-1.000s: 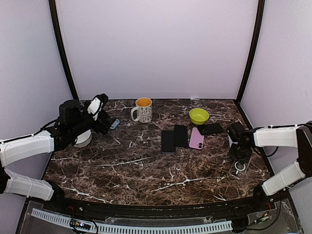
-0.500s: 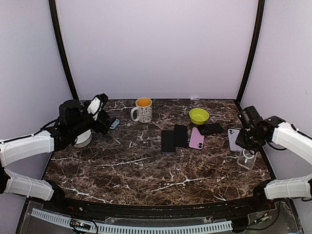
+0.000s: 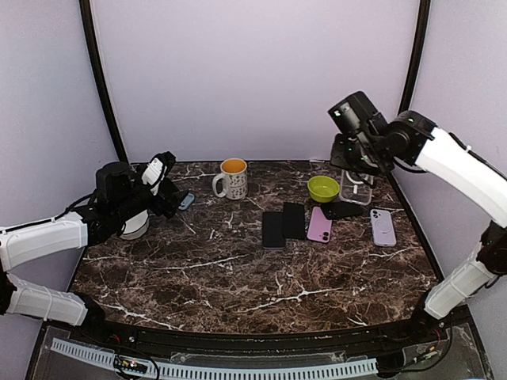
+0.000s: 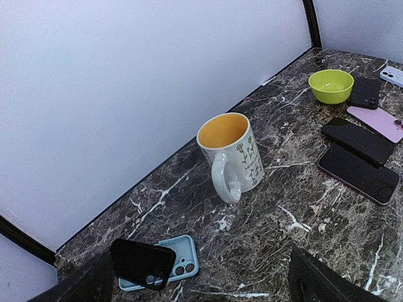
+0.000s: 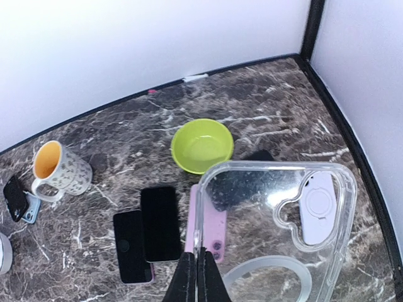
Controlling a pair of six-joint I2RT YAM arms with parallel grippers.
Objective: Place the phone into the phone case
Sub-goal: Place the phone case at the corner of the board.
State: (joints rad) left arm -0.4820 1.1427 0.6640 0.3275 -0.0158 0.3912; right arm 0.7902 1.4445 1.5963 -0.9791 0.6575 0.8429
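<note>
My right gripper [image 3: 353,164] hangs high over the back right of the table, shut on the edge of a clear phone case [image 3: 356,187]. In the right wrist view the closed fingertips [image 5: 195,261] pinch the clear phone case [image 5: 277,220] by its left rim, and the case hangs flat below the camera. A lavender phone [image 3: 383,226] lies camera side up on the marble at the right, apart from the case. My left gripper [image 4: 201,290] rests open at the back left with nothing between its fingers.
A green bowl [image 3: 323,188] sits to the left of the held case. Beside it lie a black case [image 3: 342,209], a pink phone [image 3: 319,225] and two black phones [image 3: 283,225]. A mug [image 3: 231,178] stands at the back, and a blue case [image 4: 182,261] under a black case [image 4: 143,261] lies by the left gripper.
The right gripper closed on the clear case at the table's right edge, lifted it and swung it up and back. The left arm has not moved.
</note>
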